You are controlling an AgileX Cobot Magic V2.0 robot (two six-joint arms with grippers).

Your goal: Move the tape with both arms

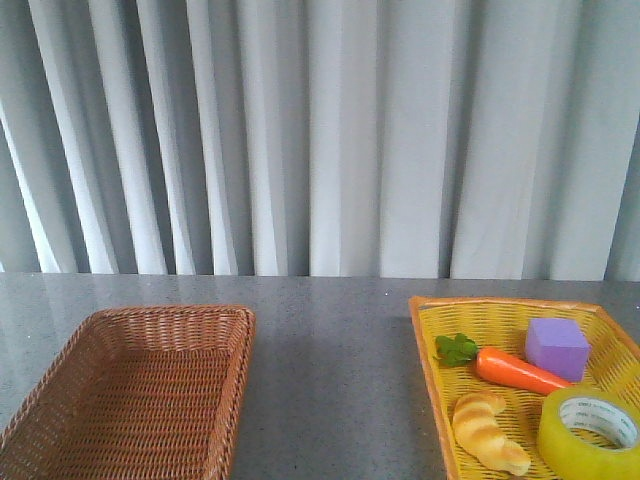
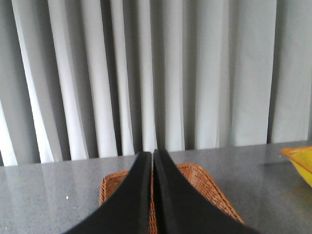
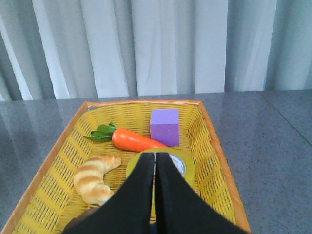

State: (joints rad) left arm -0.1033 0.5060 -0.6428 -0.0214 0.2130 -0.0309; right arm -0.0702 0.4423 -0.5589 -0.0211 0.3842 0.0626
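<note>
Fingers of both the left gripper (image 2: 152,161) and the right gripper (image 3: 154,163) are pressed together, holding nothing. At the front view's lower right, the tape (image 1: 592,432) lies flat in the yellow basket (image 1: 500,318): probably light, stiff and smooth, best pinched across its wall through the core.

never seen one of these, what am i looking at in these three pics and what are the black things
This is a two-armed robot at a grey table. One picture looks forward from the robot. The other two come from cameras on its wrists, so the black wedges are each arm's grasping part: the left tool and the right tool, both closed and holding nothing. On the table sit a brown basket and a yellow basket holding the tape, a carrot, a croissant and a purple block.
</note>
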